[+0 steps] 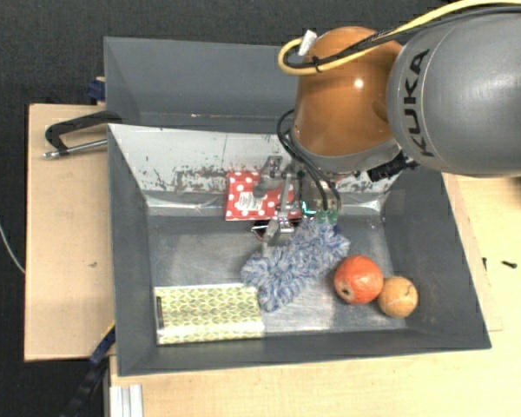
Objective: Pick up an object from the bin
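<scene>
Orange cover on the arm's wrist hangs above the back of the bin (127, 259), and below it the gripper (286, 220) is low over the far end of a blue-grey woolly cloth (291, 266). The metal parts there crowd together against the cloth's tufts, so I cannot tell whether the gripper is open or closed, or whether it has hold of anything. The cloth lies crumpled in the middle of the bin floor, spreading from the gripper toward the near wall. Just behind the cloth's far end, left of the gripper, a red box with white dots (246, 196) leans at the back wall. Right of the cloth a red apple (358, 279) touches its edge, with a yellow-brown fruit (398, 296) against the apple. Left of the cloth's near end lies a flat green patterned box (210, 313).
</scene>
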Controlling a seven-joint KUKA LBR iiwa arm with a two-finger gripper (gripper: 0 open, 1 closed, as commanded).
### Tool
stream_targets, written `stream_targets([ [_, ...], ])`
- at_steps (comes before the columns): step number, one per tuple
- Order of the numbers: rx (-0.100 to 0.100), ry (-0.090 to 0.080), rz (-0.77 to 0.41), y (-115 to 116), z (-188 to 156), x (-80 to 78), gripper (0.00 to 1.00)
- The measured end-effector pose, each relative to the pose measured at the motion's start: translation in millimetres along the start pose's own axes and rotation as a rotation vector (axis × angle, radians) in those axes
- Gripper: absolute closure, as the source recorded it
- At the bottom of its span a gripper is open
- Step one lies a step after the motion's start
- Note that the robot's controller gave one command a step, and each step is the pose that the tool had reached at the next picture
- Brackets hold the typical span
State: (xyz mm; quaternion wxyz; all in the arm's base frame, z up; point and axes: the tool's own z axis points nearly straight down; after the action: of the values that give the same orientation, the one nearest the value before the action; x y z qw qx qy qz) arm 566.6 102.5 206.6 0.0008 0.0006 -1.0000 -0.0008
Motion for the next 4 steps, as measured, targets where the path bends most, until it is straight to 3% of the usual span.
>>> stream_targets([
  [1,0.000,-0.005,0.001,-0.4,-2.2,-1.2,0.00],
  [2,-0.001,-0.012,-0.020,4.3,38.4,10.6,0.00],
  [3,0.000,-0.006,-0.056,7.6,101.8,34.5,0.00],
  [4,0.002,0.000,-0.074,11.0,120.3,42.8,0.00],
])
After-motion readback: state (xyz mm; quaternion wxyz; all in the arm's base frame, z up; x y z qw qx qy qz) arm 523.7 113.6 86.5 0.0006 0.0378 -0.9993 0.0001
